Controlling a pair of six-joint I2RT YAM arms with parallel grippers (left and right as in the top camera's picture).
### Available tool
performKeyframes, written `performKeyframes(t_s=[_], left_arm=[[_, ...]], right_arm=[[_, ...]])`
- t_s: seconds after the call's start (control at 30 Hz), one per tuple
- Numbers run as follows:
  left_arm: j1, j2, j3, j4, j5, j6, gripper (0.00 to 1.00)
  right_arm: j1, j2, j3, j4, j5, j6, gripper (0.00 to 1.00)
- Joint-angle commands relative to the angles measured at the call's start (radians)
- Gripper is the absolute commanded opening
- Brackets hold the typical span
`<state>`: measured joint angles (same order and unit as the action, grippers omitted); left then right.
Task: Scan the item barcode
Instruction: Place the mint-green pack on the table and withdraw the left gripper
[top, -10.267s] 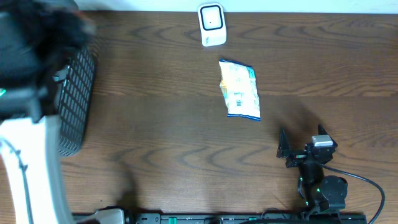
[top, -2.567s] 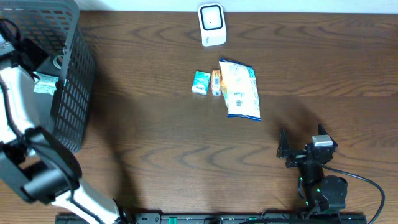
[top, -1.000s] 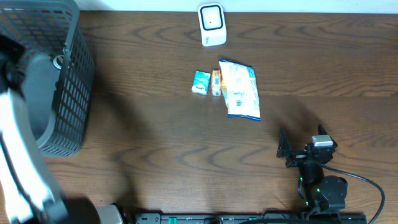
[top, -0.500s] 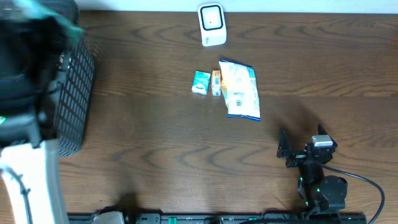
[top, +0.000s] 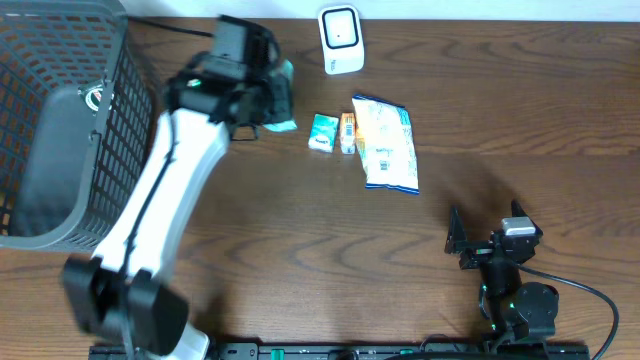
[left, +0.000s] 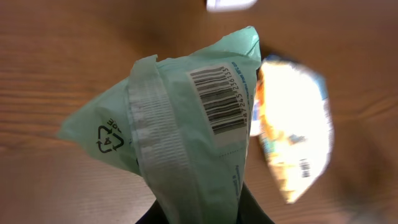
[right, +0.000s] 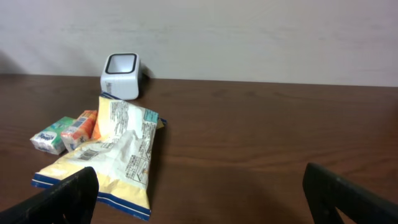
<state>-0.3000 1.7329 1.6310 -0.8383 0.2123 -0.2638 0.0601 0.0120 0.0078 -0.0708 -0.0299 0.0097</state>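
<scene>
My left gripper is shut on a mint-green packet, held above the table left of the white scanner. In the left wrist view the packet fills the middle with its barcode facing the camera, and the dark jaws pinch its lower end. The scanner is a blur at the top edge. My right gripper rests open near the front right with nothing between its fingers. From there the scanner stands at the far left.
A yellow-white chip bag, an orange box and a teal box lie below the scanner. A grey mesh basket stands at the left edge. The left arm reaches diagonally across the table's left half.
The left arm has swung out of the basket area at the far left to the middle back, bringing the green packet close to the scanner. The right arm has not moved.
</scene>
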Motion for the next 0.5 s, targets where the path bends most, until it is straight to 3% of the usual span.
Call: performKeyframes(t_s=[0.0,0.13,0.27,0.33,0.47], left_arm=[[-0.006,0.093,0.003,0.009,0.004,0.092,0.13],[-0.005,0.181,0.003,0.035,0.005,0.092,0.22],[-0.005,0.236,0.003,0.063,0.005,0.092,0.24],[-0.004,0.253,0.003,0.078,0.005,0.092,0.37],[-0.005,0.265,0.003,0.097,0.005,0.092,0.5]], right_arm=[[-0.006,-0.005,-0.002,-0.003,-0.006,-0.003,0.99],[-0.006,-0.005,-0.002,-0.003,-0.006,-0.003,0.99],[-0.006,-0.005,-0.002,-0.003,-0.006,-0.003,0.99],[-0.006,-0.005,-0.002,-0.003,-0.006,-0.003,0.99],[-0.006,-0.005,-0.002,-0.003,-0.006,-0.003,0.99]])
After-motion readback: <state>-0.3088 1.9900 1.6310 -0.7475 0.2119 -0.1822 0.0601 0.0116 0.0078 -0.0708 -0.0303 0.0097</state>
